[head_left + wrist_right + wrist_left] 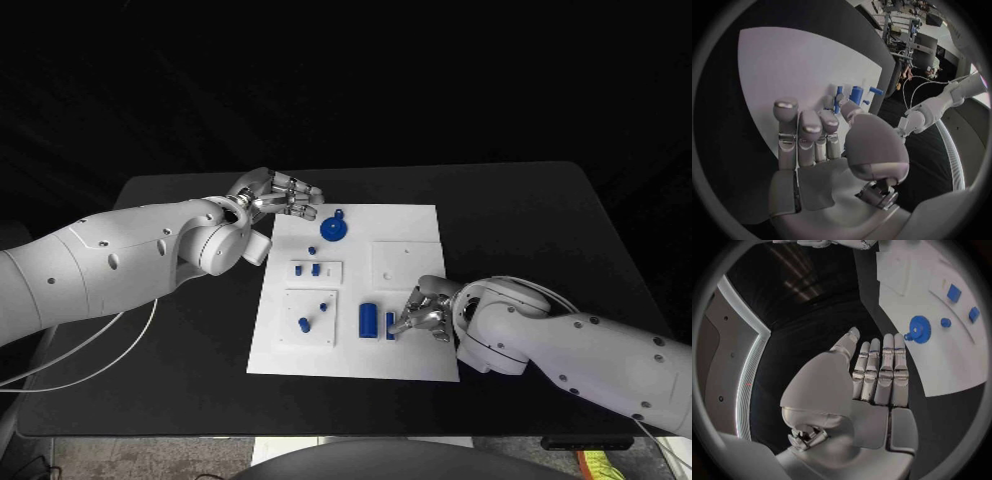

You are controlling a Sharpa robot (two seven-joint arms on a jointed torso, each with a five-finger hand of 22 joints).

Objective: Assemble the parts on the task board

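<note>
Right hand (427,312) seemingly pinching slim blue part (389,325) | left hand (277,196) spread, empty

R hand (427,312) touching blue part (389,325) on board (411,360).

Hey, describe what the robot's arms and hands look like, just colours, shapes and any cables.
Both arms are glossy white with rounded, bulbous shells dotted with small dark screw holes. The left hand and right hand are silver metal with segmented fingers and smooth pale palms. Thin white cables loop below the left arm.
</note>
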